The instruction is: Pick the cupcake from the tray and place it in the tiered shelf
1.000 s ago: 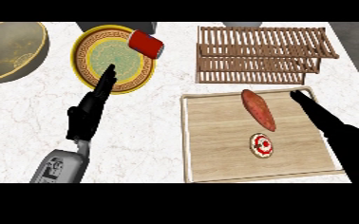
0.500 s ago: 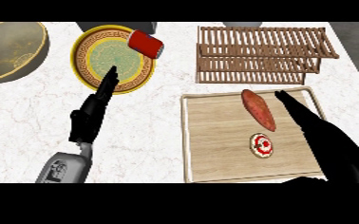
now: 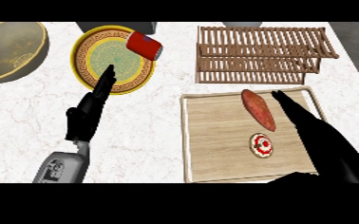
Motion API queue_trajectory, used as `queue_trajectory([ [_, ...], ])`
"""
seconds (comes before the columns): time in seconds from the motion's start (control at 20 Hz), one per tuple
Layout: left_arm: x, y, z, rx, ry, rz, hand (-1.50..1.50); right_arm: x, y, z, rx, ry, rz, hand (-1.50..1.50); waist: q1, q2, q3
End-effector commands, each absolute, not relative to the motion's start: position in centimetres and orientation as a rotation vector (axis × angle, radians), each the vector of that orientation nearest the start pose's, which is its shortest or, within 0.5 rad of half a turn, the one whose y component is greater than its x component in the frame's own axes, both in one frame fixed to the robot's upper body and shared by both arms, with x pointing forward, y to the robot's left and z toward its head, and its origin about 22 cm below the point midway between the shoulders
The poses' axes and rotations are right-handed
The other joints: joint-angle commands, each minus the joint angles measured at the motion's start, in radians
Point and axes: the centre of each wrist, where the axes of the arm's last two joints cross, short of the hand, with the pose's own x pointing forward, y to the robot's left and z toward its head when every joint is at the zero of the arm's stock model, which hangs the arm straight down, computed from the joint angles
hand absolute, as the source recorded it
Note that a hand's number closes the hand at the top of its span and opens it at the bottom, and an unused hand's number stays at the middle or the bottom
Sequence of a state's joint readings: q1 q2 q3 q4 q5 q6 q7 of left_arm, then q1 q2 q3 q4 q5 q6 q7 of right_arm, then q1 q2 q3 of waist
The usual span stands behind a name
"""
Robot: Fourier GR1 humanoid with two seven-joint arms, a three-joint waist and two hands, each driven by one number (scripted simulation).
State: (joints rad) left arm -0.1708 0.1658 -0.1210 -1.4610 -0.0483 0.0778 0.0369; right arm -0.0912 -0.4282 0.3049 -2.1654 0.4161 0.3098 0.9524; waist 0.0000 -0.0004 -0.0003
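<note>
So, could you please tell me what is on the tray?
On the tray lie a sweet potato and the cupcake. The right hand covers its right side, so anything there is hidden.

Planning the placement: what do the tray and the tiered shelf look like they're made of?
Tray: looks like pale, matte wood, with faint grain lines and a raised rim. Tiered shelf: looks like darker brown wood, built of thin parallel slats with gaps between them.
</note>
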Motion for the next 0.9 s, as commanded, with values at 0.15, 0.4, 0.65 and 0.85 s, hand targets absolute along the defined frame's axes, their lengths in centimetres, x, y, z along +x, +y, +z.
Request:
queue_trajectory([
  [0.15, 27.3, 22.9, 0.8, 0.108, -1.573, -0.258, 0.0, 20.3, -19.9, 13.6, -0.667, -1.043, 0.916, -1.5, 0.002, 0.0, 0.0],
  [0.4, 27.6, 22.4, 2.4, 0.108, -1.583, -0.249, 0.0, 20.5, -20.8, 12.0, -0.686, -1.032, 0.902, -1.5, 0.0, 0.0, 0.0],
  [0.65, 28.5, 21.6, 0.7, 0.106, -1.579, -0.273, 0.0, 21.6, -19.4, 9.7, -0.71, -1.026, 0.921, -1.5, -0.001, 0.001, 0.0],
  [0.85, 28.8, 22.5, 2.1, 0.125, -1.589, -0.23, 0.0, 20.9, -21.5, 10.5, -0.709, -1.023, 0.917, -1.5, -0.002, 0.0, 0.0],
])
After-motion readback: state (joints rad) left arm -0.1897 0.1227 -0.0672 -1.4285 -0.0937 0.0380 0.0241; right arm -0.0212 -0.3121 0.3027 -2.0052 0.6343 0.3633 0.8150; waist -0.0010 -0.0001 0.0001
